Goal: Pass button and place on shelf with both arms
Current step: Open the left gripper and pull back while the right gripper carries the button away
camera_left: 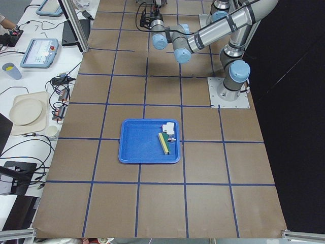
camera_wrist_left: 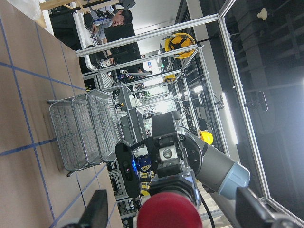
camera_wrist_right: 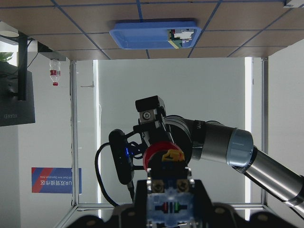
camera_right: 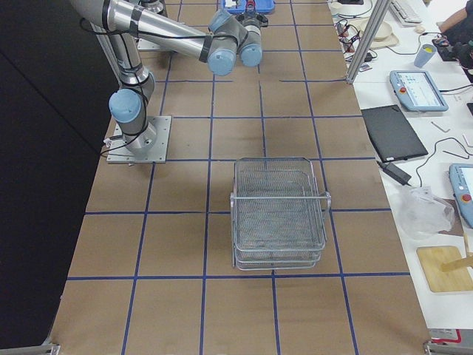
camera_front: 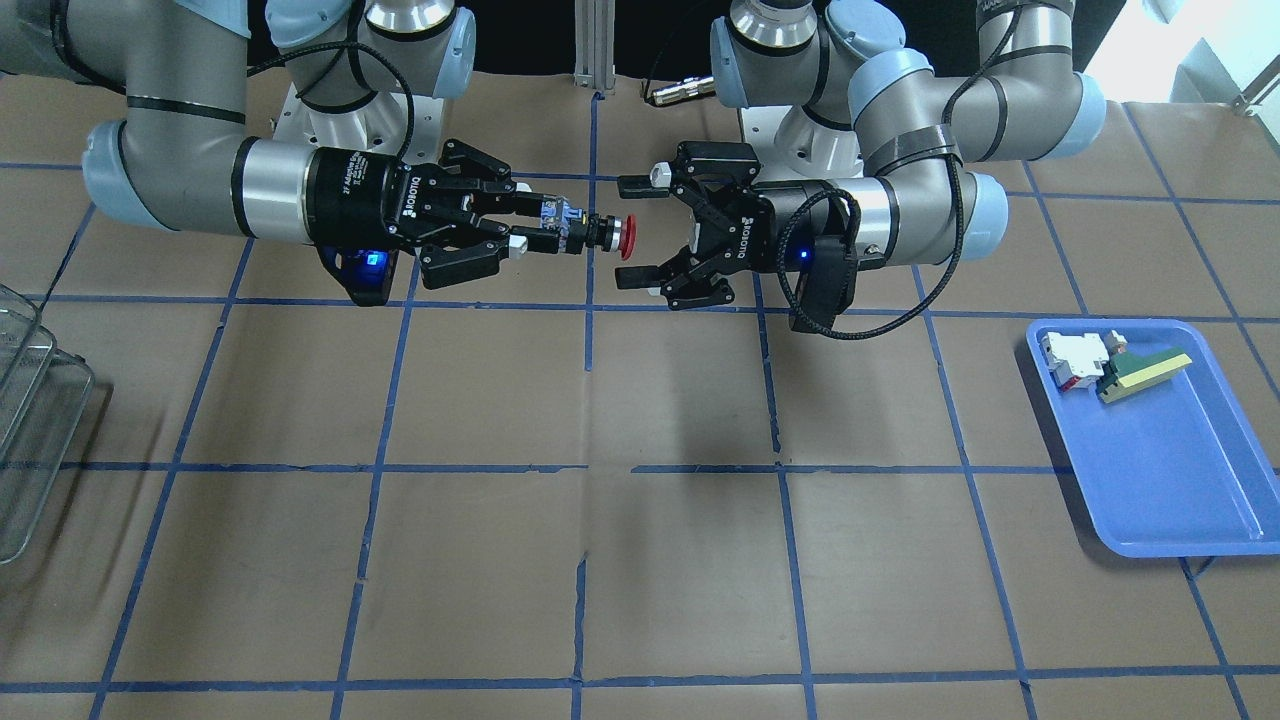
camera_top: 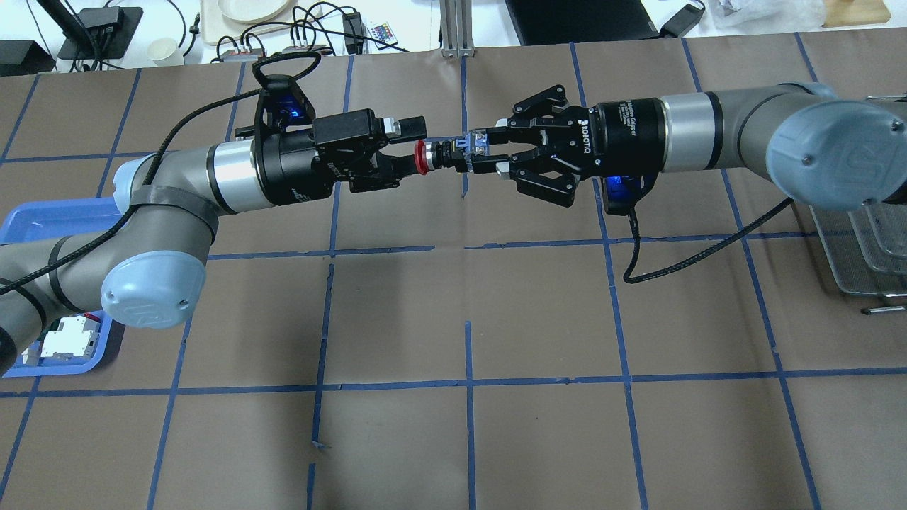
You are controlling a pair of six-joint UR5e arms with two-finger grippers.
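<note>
- While the right gripper [camera_front: 545, 228] pinches the clear rear block of the button [camera_front: 603, 233], the red cap points away from the shelf [camera_front: 30, 400], straight at the left gripper [camera_front: 632, 233].
- The left gripper's fingers [camera_front: 640, 185] are spread wide, one on each side of the cap, and neither touches it.
- The button hangs in the air over the middle of the table [camera_front: 640, 560], well apart from the shelf.
- The shelf stands at the table's end on the right arm's side, its wire tiers stacked.
- At the table end farthest from the shelf lies a blue tray [camera_front: 1180, 480]. In its corner sit a white-and-red switch block [camera_front: 1075, 360] and a green-and-yellow wedge [camera_front: 1140, 372], just beside each other.
</note>
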